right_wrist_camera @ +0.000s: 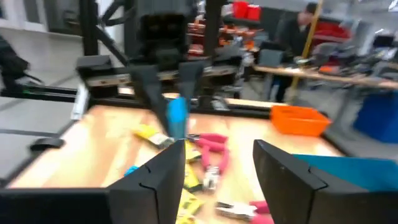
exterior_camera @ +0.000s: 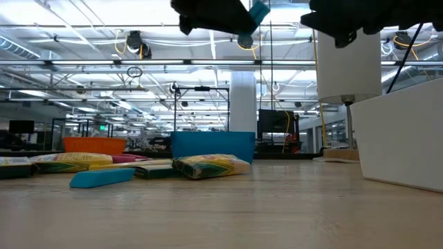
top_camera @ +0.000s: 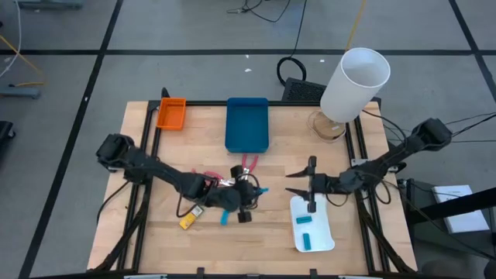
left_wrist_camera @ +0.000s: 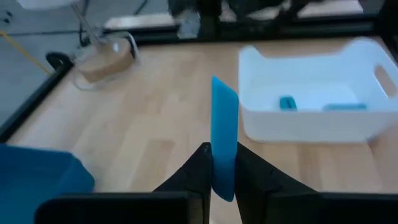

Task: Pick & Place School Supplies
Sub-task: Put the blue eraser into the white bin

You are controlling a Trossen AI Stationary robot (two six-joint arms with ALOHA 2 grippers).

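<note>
My left gripper [top_camera: 252, 194] hovers over the table's middle, shut on a light-blue block [left_wrist_camera: 224, 124], which also shows in the low view [exterior_camera: 259, 12]. The white tray [left_wrist_camera: 373, 118] beyond it holds two blue blocks [left_wrist_camera: 287, 103]. Another blue block [top_camera: 225, 218] and a yellow piece [top_camera: 188, 222] lie flat on the table, and pink-handled pliers [right_wrist_camera: 211, 155] lie nearby. My right gripper [right_wrist_camera: 221, 177] stands open above the table near the white tray's far end [top_camera: 298, 203], facing the left gripper with nothing between its fingers. My left gripper pinches the block's lower end [left_wrist_camera: 222, 171] between its two fingers [left_wrist_camera: 198, 165]. The fingers come from the table's left, slanting a little downward. The block runs on past the fingertips along their line and is lifted clear of the table.
A blue tray [top_camera: 247, 124] and an orange tray [top_camera: 171, 113] stand at the far side. A white lamp shade [top_camera: 353, 84] on a wooden base rises at the far right. More yellow pieces [exterior_camera: 211, 166] and pliers lie at the table's middle left.
</note>
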